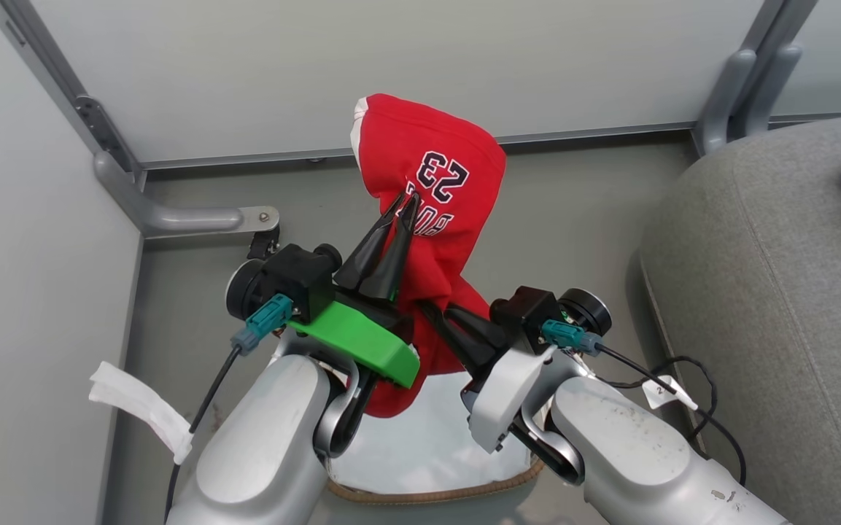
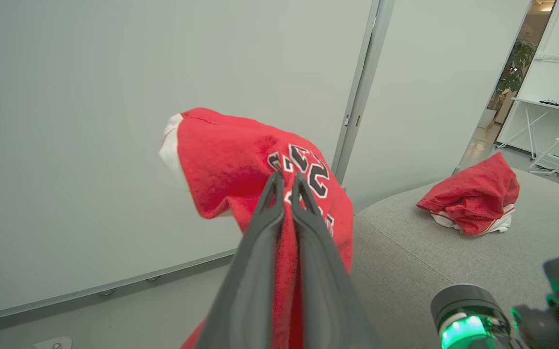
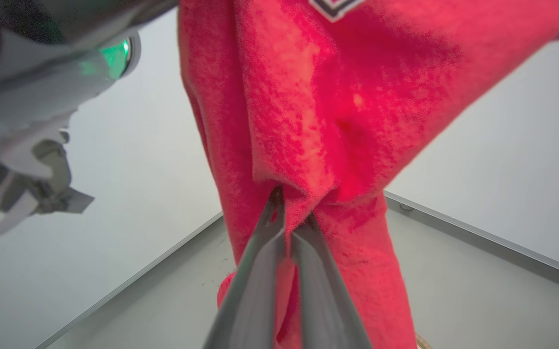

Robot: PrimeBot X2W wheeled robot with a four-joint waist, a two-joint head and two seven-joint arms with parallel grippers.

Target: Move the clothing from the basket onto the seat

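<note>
Snugly between the fingers (image 2: 255, 252): red garment (image 2: 221, 160).

Left hand (image 1: 407, 198) wears a bright green bracket (image 1: 358, 339).

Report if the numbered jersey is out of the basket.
Mostly out: jersey hangs from left gripper and right gripper over the basket; tail unclear.

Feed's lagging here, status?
Left gripper and right gripper shut on the red 23 jersey, hanging over the basket. Second red garment on the sofa cushion. Nothing blocking.
</note>
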